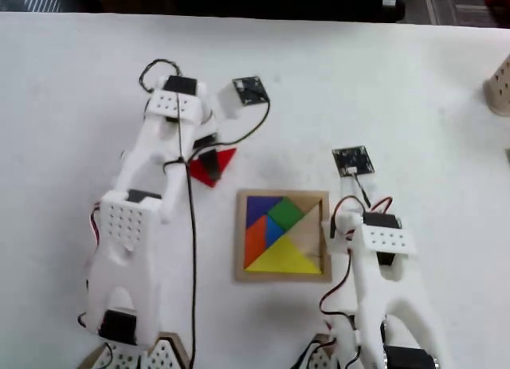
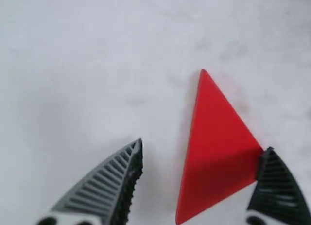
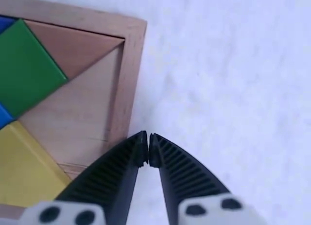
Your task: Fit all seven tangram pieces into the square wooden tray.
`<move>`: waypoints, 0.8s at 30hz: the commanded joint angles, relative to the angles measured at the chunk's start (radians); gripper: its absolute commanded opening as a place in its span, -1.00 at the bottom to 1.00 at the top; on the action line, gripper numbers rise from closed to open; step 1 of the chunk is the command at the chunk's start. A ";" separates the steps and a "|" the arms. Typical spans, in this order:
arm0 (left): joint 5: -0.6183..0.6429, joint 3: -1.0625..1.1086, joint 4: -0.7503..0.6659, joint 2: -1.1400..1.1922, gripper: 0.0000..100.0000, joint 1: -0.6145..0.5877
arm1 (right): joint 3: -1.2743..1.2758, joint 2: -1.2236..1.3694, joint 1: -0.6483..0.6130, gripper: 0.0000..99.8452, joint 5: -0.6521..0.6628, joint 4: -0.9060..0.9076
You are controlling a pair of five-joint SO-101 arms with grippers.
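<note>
In the tray [image 1: 283,196] — coloured pieces [image 1: 284,256].

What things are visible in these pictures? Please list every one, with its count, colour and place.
table: 1, white, under everything
wooden tray: 1, light brown, between the two arms
dark blue piece: 1, tray's far left corner
green square: 1, tray's far middle
brown triangle: 1, tray's far right corner
orange piece: 1, tray's left side
light blue triangle: 1, tray's centre
yellow triangle: 1, tray's near side
empty gap: 1, bare wood, tray's right side
red triangle: 1, on the table, outside the tray
perforated object: 1, beige, table's right edge
left pincer: 1, black, open around the red triangle
right pincer: 1, black, shut, at the tray's rim
</note>
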 commanded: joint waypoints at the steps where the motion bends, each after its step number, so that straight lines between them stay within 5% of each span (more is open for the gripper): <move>1: -0.023 -0.077 0.003 0.035 -0.30 -0.039 | -0.040 0.002 -0.010 -0.96 0.023 -0.021; 7: -0.109 -0.141 0.040 0.110 -0.30 -0.071 | -0.038 0.002 -0.018 -0.96 0.023 -0.022; 13: -0.176 -0.292 0.258 0.122 -0.30 -0.058 | -0.038 0.002 -0.018 -0.96 0.023 -0.022; 17: -0.137 -0.381 0.336 0.128 -0.30 -0.054 | -0.038 0.002 -0.018 -0.96 0.023 -0.022; 24: -0.048 -0.374 0.267 0.130 -0.30 -0.044 | -0.038 0.002 -0.018 -0.96 0.023 -0.022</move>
